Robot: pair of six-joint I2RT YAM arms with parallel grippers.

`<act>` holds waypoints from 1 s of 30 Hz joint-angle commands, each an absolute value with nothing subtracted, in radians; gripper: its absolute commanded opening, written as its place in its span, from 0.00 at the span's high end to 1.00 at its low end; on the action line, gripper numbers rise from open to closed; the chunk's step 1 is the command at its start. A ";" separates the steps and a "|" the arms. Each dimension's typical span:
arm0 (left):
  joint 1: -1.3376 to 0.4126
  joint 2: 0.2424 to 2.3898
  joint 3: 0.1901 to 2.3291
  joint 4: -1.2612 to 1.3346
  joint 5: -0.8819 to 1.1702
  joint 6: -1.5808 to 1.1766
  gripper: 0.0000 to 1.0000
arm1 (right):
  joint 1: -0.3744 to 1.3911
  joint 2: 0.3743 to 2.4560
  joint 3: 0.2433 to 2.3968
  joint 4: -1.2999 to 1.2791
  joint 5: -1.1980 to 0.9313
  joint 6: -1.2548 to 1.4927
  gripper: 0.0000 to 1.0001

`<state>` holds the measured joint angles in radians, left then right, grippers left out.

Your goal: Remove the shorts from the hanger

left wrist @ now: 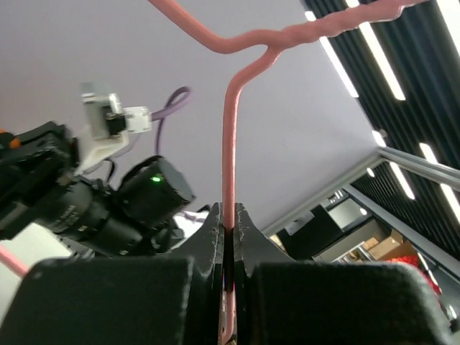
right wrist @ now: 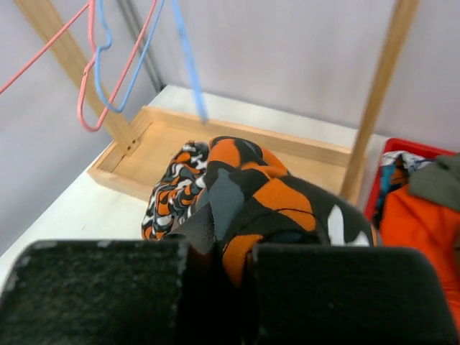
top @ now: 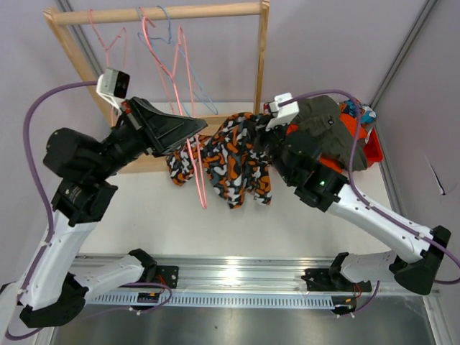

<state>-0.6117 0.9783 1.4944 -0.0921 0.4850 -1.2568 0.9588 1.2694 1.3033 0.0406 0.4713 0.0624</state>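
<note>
The left claw [left wrist: 228,226] is clamped shut on the thin pink wire hanger [left wrist: 231,144]. In the left wrist view the wire runs straight up from between the two black fingers [left wrist: 208,241] to a twisted fork. From above, the same claw [top: 192,131] holds the hanger [top: 200,188] in front of the light wooden clothes rack [top: 165,12], and the wire's lower end hangs down over the white tabletop [top: 144,215].

The soft shorts in an orange, black, white and grey blotch print [top: 231,162] hang from the right claw beside this hanger between the two arms, their legs hanging low over the tabletop. The right claw [right wrist: 217,248] is closed on a fold of this fabric [right wrist: 251,183], bunched between its two black pads [right wrist: 100,287]. In the top view most of that claw is in plain sight.

To the right stands a red plastic bin [top: 372,152] against the rack's right post. In it lie olive green shorts [top: 323,118] on top, bright orange shorts [top: 352,129] beneath, and a teal-blue, orange and white printed pair [top: 357,109] at the far edge.

A second pink wire hanger [top: 108,43] and a light blue wire hanger [top: 167,29] hang from the rack's top rail.
</note>
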 commanded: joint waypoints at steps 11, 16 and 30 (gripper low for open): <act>-0.629 0.971 1.543 -0.238 0.577 -1.062 1.00 | 0.438 1.483 2.047 -0.133 0.269 -0.101 1.00; -0.630 0.979 1.516 -0.252 0.589 -1.011 1.00 | 0.243 1.728 2.393 -0.166 0.210 -0.064 1.00; -0.615 1.276 1.721 -0.216 0.658 -0.923 1.00 | 0.100 1.809 1.602 0.101 0.010 0.299 0.48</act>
<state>-0.6212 1.2072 1.6070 -0.2573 0.6167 -0.9665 0.0998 1.8660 1.7863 0.0219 0.1207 0.1410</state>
